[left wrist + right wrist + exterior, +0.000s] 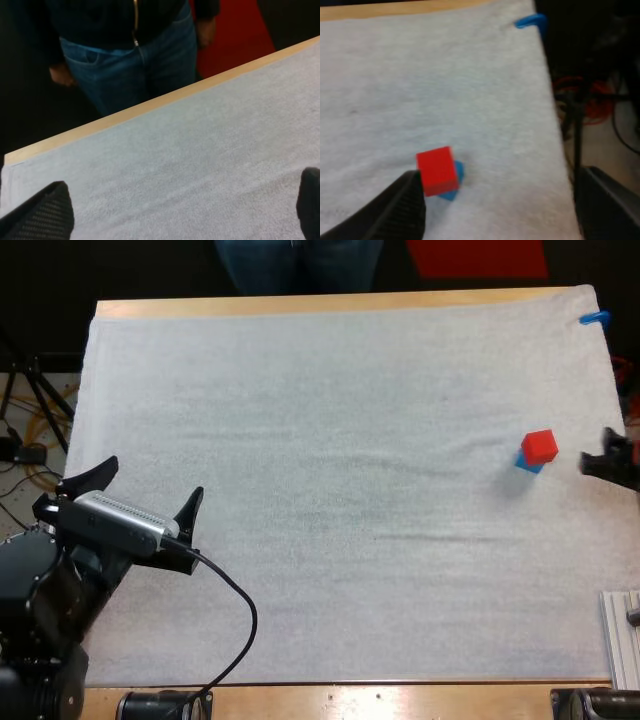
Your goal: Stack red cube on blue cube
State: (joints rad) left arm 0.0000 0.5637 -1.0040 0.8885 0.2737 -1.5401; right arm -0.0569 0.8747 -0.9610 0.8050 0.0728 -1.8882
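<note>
Task status: judged essentially done. The red cube [539, 445] sits on top of the blue cube [527, 465], and nothing is holding it.
Work left: judged to be only moving the right tool clear and confirming that the stack stands by itself.
Red cube position: directly on the blue cube, covering most of it. It is turned slightly, so a blue corner and edge show beneath it.
Blue cube position: flat on the white mat [330, 490]. This cube is the reference for all positions below.
Right tool [497, 172]: fingers apart, clamped on nothing. In the high view it stands near the blue cube with a strip of mat between. In the right wrist view one finger [402, 207] lies just beside the stack.
Left tool [154, 477]: fingers apart and empty, well apart from the blue cube, across the mat.
Cubes, material: solid colour, matte faces, sharp square edges. Judged rigid and light.
Mat, material: pale, soft and nappy like towelling. Judged to give a little under load.
Worktop [330, 304]: light wood, showing as a smooth border around the mat.
Tool fingers: black and tapered, with a ribbed inner face visible in the left wrist view.
Person [135, 65]: stands beyond the worktop, well apart from the blue cube, in blue jeans and a dark top.
</note>
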